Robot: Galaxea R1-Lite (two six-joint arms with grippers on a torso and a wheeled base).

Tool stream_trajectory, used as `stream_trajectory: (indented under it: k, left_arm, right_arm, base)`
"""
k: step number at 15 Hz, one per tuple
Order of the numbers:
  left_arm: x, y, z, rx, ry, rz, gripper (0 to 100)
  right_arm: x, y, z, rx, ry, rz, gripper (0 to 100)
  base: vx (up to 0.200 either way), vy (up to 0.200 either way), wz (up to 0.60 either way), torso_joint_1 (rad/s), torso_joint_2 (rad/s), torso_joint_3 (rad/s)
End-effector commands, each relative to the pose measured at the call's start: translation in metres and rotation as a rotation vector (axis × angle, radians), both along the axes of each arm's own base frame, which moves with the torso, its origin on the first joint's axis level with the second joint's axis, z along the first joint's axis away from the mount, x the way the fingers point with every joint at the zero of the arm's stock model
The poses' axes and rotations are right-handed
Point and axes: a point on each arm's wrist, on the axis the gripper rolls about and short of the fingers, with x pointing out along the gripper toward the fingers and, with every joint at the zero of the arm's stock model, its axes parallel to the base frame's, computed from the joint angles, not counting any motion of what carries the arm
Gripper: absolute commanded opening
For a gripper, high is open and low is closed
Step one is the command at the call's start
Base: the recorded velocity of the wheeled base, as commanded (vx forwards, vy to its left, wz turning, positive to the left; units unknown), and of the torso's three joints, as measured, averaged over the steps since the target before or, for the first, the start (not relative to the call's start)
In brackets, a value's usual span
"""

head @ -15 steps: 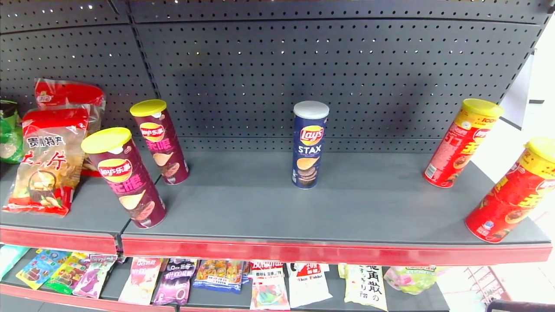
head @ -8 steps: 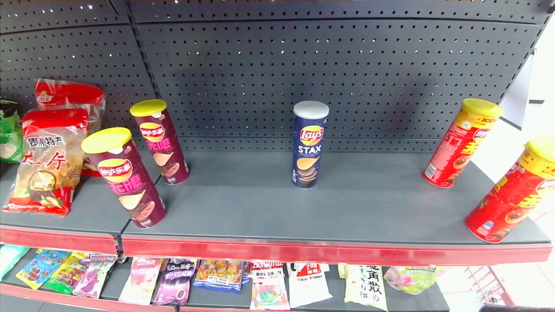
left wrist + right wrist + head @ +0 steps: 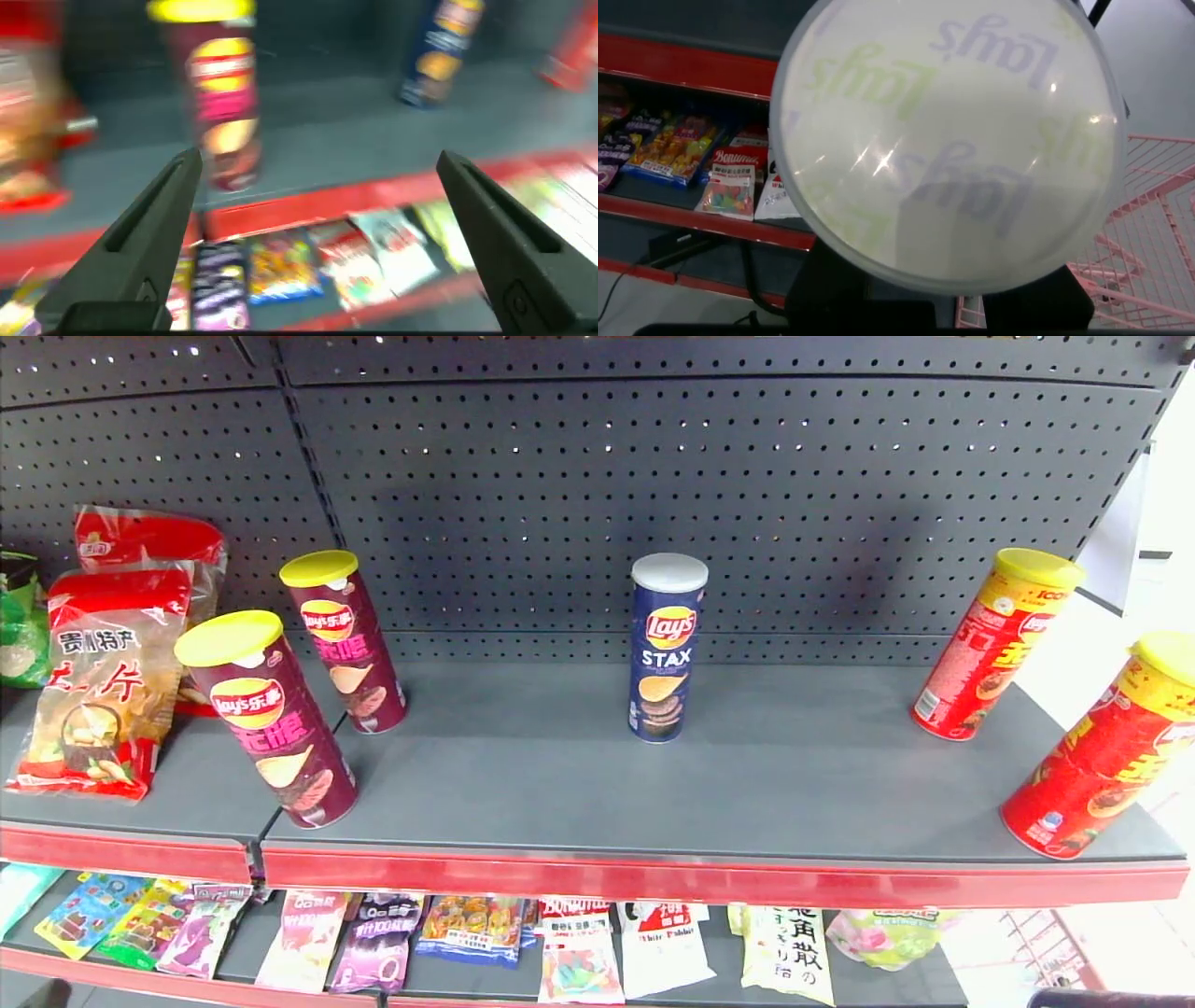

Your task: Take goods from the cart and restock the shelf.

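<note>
Presently, the upper shelf [image 3: 560, 784] carries, at its far left, a green bag [image 3: 17, 625] and two red snack bags [image 3: 93, 681], one behind the other against the pegboard [image 3: 653, 476]. Next come two maroon canisters with yellow lids, both standing on end: the front maroon canister [image 3: 266, 719] near the shelf's red edge, the rear maroon canister [image 3: 345, 639] just behind it and nearer the back. A blue canister [image 3: 665, 649] with a grey lid stands alone at mid-shelf, well apart from the rest. At the right end stand two red canisters with yellow lids: the rear red canister [image 3: 997, 644] toward the back and the front red canister [image 3: 1102, 751] by the front corner. Below, the lower shelf [image 3: 878, 989] holds a row of flat packets [image 3: 579, 952]. The left gripper [image 3: 320, 163] hangs before the shelf edge with its fingers spread wide and nothing between them. The right gripper [image 3: 934, 303] grasps a held canister [image 3: 943, 140], its pale translucent lid turned to the wrist camera; its fingers are hidden behind that lid. The pink cart [image 3: 1148, 243] stands beyond it.
</note>
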Motion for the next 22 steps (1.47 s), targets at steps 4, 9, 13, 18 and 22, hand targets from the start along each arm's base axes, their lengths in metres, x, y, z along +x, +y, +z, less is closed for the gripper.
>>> stream_trajectory:
  k: [4, 9, 13, 18, 22]
  left_arm:
    - [0.093, -0.029, 0.069, 0.059, 0.150, -0.389, 100]
    - [0.188, -0.078, 0.040, 0.166, 0.193, -0.504, 100]
    - [0.242, -0.123, 0.028, 0.190, 0.211, -0.547, 100]
    - [0.289, -0.166, 0.022, 0.190, 0.162, -0.581, 100]
    - [0.307, -0.196, 0.015, 0.198, 0.152, -0.594, 100]
  right_arm:
    - [0.000, 0.000, 0.000, 0.003, -0.001, 0.003, 0]
    - [0.000, 0.000, 0.000, 0.006, 0.000, 0.002, 0]
    - [0.000, 0.000, 0.000, 0.006, 0.000, 0.001, 0]
    - [0.000, 0.000, 0.000, 0.006, 0.000, -0.001, 0]
    - [0.000, 0.000, 0.000, 0.006, 0.000, -0.001, 0]
  base:
    - [0.000, 0.000, 0.00, 0.000, 0.00, 0.000]
    - [0.000, 0.000, 0.00, 0.000, 0.00, 0.000]
    - [0.000, 0.000, 0.00, 0.000, 0.00, 0.000]
    - [0.000, 0.000, 0.00, 0.000, 0.00, 0.000]
    - [0.000, 0.000, 0.00, 0.000, 0.00, 0.000]
